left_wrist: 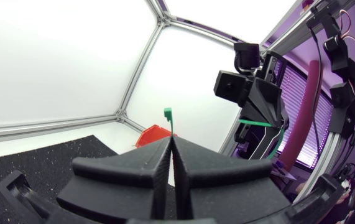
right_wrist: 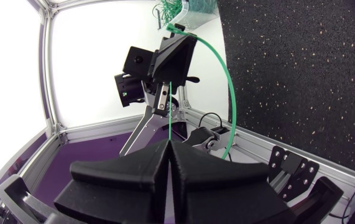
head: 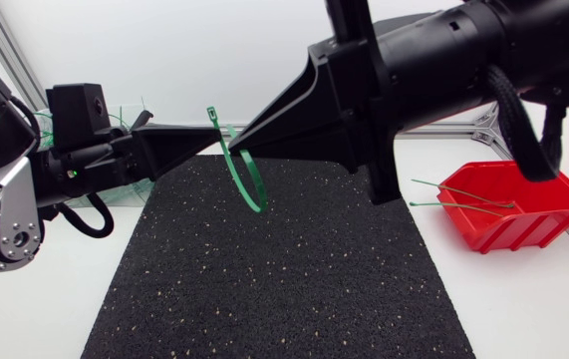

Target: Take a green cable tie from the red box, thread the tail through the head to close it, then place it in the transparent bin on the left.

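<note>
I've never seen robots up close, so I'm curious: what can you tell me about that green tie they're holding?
The tie is a thin green strap, plastic by its look, with a small square head. It hangs as a curved loop in the air above the mat. The left gripper pinches it just below the head, which pokes out past the fingertips. The right gripper pinches the tail end. The tail is not threaded through the head.

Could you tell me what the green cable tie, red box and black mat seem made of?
Thin green cable tie: likely flexible plastic; it bends in a smooth loop. Red open-topped box: seemingly rigid moulded plastic, slight sheen. Black speckled mat: probably rubber or foam, matte, grainy.
</note>
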You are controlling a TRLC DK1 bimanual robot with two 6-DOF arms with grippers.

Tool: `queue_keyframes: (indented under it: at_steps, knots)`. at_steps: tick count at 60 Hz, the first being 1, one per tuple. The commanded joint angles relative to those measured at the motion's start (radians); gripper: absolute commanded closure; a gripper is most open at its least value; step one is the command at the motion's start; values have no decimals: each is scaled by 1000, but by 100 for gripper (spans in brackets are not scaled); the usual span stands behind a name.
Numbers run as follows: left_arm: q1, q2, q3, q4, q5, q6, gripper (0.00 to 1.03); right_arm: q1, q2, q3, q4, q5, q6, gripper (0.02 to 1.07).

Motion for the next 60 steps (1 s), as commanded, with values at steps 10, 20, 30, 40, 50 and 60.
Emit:
queue_keyframes:
  at_steps: [10, 20, 30, 40, 50, 60]
  knots:
    - [-43, -93, 1, -26, -65, -51, 100, 9, 11, 71, -64, -14, 43, 101]
    - [-75, -148, -5, -97, -94, -36, 100, 9, 5, 83, -78, -14, 61, 101]
    - [-137, -263, -5, -259, -137, 31, 100, 9, -11, 98, -83, -14, 83, 101]
    - [-180, -310, -23, -296, -193, 53, 100, 9, -26, 108, -84, -14, 93, 101]
    - [-206, -286, -26, -305, -262, 100, 100, 10, -37, 109, -80, -23, 107, 101]
    - [-230, -260, -19, -305, -295, 110, 100, 10, -38, 109, -75, -26, 120, 101]
